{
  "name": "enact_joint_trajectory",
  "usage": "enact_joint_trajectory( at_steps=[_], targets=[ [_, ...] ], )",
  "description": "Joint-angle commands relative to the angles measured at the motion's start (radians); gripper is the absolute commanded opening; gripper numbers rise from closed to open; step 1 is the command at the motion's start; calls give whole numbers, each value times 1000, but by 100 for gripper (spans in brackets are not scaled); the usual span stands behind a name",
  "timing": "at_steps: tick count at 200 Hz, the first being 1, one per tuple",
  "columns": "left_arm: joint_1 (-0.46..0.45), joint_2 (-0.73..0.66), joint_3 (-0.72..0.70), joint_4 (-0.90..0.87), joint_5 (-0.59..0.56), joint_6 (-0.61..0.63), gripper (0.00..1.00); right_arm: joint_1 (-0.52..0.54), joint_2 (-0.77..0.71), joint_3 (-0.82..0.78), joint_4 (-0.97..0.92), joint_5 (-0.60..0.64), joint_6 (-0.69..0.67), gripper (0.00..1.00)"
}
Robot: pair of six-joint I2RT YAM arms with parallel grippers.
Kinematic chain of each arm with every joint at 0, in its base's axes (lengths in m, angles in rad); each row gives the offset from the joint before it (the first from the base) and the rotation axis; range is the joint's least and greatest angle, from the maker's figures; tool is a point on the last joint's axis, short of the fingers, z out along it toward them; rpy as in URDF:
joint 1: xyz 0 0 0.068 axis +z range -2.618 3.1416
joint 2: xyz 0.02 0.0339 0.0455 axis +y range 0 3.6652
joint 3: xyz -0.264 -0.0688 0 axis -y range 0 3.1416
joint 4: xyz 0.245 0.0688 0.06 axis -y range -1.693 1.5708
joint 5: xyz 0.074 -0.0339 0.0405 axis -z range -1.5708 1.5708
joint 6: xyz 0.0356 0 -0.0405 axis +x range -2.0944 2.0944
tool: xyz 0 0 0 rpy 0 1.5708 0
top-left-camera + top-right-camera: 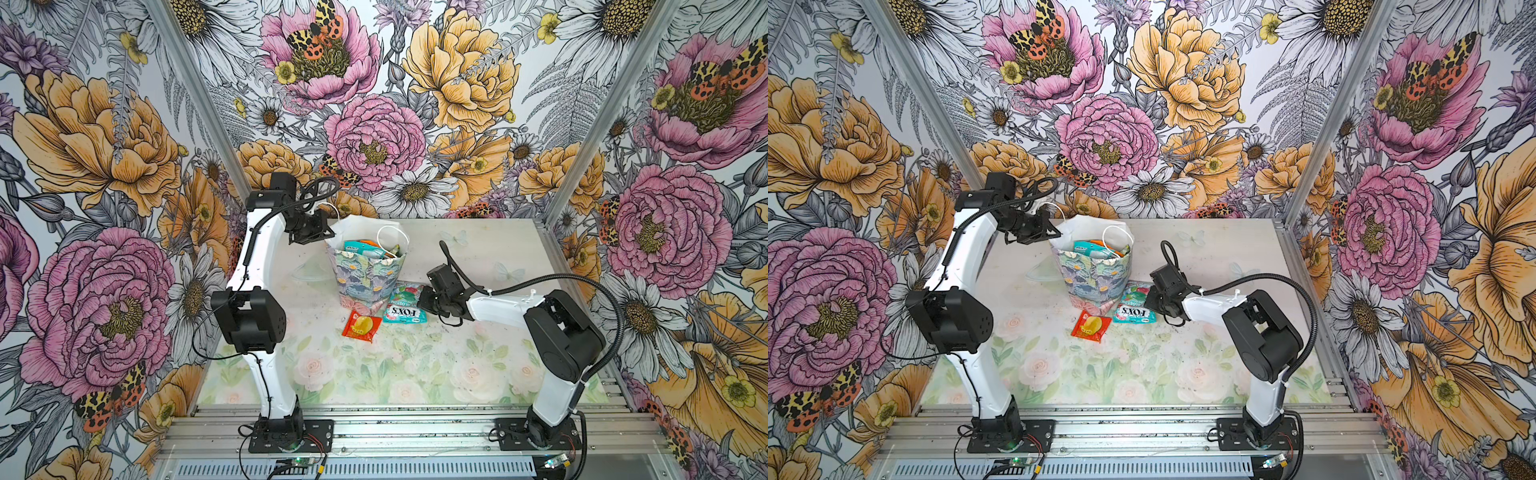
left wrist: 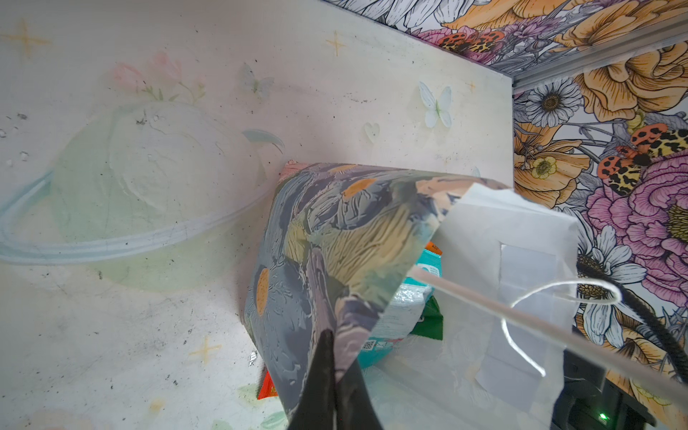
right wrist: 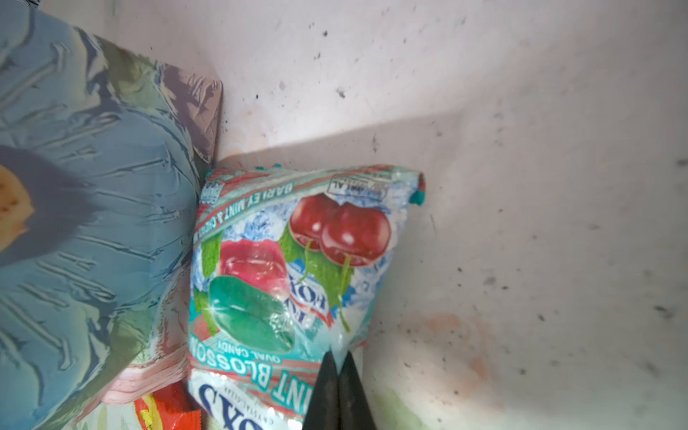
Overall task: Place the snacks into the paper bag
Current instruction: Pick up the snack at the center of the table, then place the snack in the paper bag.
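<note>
I had my right end effector [image 3: 338, 359] pinched on the teal packet [image 3: 290, 268] lying against the paper bag [image 2: 316, 231], left end effector [image 2: 333, 357] clamping its wall; next called for a lift over the rim.

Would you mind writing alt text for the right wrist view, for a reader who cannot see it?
The right gripper is pinched shut on one edge of a teal FOX'S packet printed with cherries, lying on the pale, speckled table. The floral paper bag stands close beside it, and a corner of a red packet shows next to both.
</note>
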Motion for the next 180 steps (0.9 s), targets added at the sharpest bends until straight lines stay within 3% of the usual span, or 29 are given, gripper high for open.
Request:
enact_joint_trajectory(
  at_steps=[1, 48, 85, 130, 180],
  targets=[
    [-7, -66, -2, 32, 36, 13, 0, -31, -120, 7, -50, 78, -60, 0],
    [-15, -72, -2, 32, 36, 13, 0, -68, -285, 91, -186, 174, -163, 0],
    [-27, -69, -3, 31, 38, 13, 0, -81, -356, 244, -253, 248, -261, 0],
    [-34, -72, -9, 32, 35, 15, 0, -78, -324, 495, -260, 275, -356, 0],
    [-51, -69, -11, 32, 30, 15, 0, -70, -174, 786, -257, 275, -457, 0]
  ],
)
